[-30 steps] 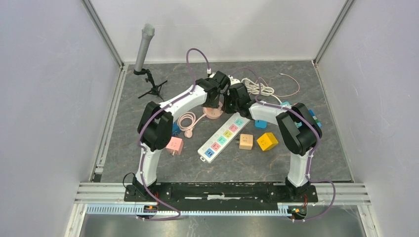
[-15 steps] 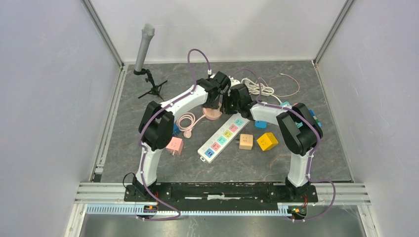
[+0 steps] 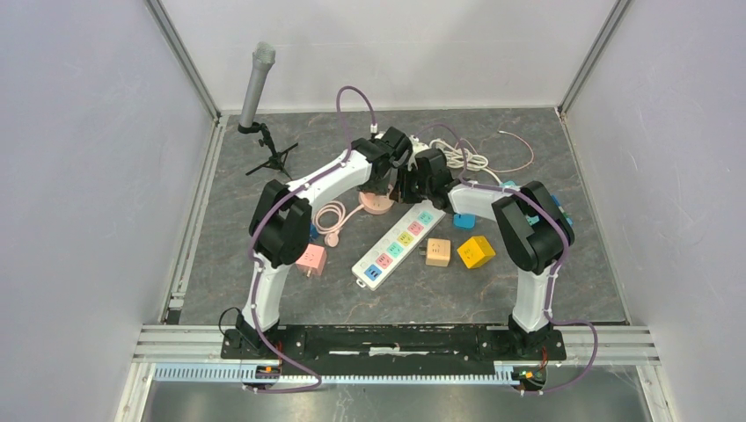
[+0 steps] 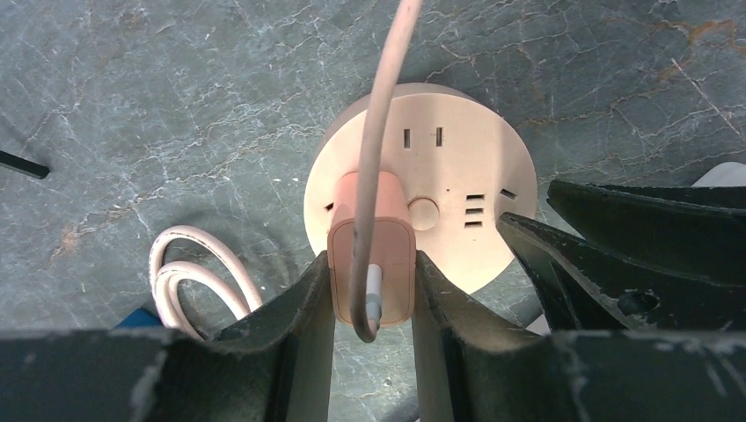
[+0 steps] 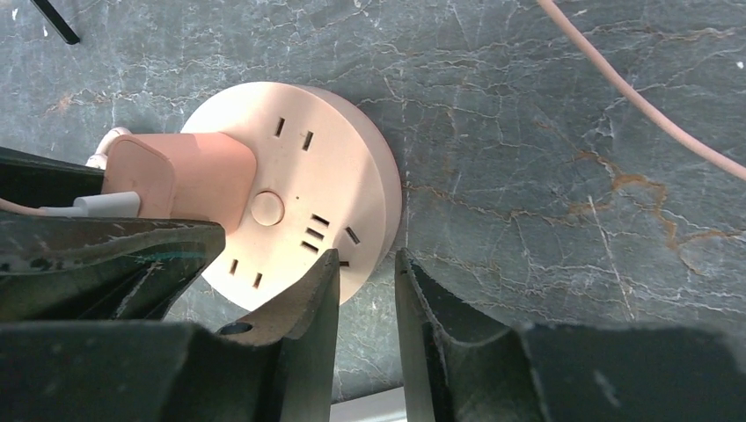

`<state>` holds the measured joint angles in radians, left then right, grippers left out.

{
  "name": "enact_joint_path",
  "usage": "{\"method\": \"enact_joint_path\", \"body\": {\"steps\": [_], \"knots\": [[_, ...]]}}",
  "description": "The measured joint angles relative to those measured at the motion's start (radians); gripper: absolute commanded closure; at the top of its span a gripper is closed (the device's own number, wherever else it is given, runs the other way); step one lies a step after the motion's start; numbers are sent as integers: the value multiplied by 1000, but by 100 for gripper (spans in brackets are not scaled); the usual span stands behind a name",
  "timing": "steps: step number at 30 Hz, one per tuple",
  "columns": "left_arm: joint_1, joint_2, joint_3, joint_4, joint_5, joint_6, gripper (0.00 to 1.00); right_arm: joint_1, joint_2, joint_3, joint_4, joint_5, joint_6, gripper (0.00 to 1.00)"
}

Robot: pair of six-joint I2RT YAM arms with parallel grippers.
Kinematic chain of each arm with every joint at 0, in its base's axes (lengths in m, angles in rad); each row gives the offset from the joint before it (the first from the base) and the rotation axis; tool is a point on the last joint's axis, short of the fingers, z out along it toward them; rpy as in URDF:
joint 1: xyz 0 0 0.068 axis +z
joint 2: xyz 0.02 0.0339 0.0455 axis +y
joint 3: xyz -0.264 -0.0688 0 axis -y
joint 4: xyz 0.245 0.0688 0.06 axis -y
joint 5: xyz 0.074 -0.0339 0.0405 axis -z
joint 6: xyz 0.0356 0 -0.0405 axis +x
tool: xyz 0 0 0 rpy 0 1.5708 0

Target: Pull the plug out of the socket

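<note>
Now my left tool (image 4: 370, 264) is clenching the pink plug (image 4: 396, 230), which is sitting in the left side of the round pink socket (image 4: 457, 145), its cord (image 4: 382, 97) arching upward. The socket is lying mid-counter (image 3: 581, 264), toward the far edge. My right tool (image 5: 365, 264) is hovering released, fingers (image 5: 312, 299) slightly parted over the socket's rim, grasping nothing.

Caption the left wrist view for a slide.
Left gripper clamps the pink plug seated in the round socket.
</note>
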<state>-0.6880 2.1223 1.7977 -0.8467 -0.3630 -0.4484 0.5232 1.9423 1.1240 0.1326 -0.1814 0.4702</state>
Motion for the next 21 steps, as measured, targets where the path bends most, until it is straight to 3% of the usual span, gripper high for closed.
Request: {"method": "enact_joint_path", "body": {"steps": [7, 21], "knots": [[-11, 28, 45, -43, -21, 7, 82, 0, 7, 22, -30, 5, 6, 69], [16, 18, 23, -8, 75, 32, 84, 0, 13, 43, -68, -2, 6, 69]]}}
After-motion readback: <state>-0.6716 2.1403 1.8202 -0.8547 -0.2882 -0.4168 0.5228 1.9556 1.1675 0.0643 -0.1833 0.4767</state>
